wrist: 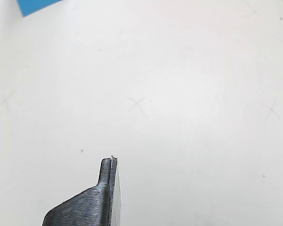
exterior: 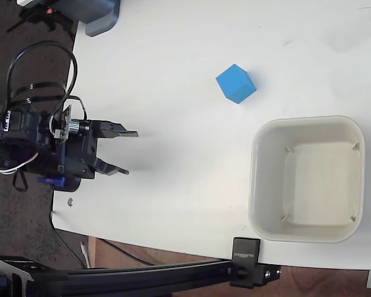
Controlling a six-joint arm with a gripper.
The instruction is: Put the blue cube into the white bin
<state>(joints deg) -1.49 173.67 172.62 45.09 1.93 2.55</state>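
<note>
The blue cube (exterior: 236, 83) rests on the white table, above and left of the white bin (exterior: 307, 179) in the fixed view. The bin is empty and sits at the right. My gripper (exterior: 131, 152) is at the table's left edge, far left of the cube, open with nothing between its fingers. In the wrist view only a corner of the blue cube (wrist: 35, 5) shows at the top left, and one dark fingertip (wrist: 108, 165) rises from the bottom edge over bare table.
A grey-blue device (exterior: 99, 15) sits at the table's top left corner. A black rail with a clamp block (exterior: 247, 269) runs along the table's bottom edge. Cables loop behind the arm (exterior: 31, 133) at the left.
</note>
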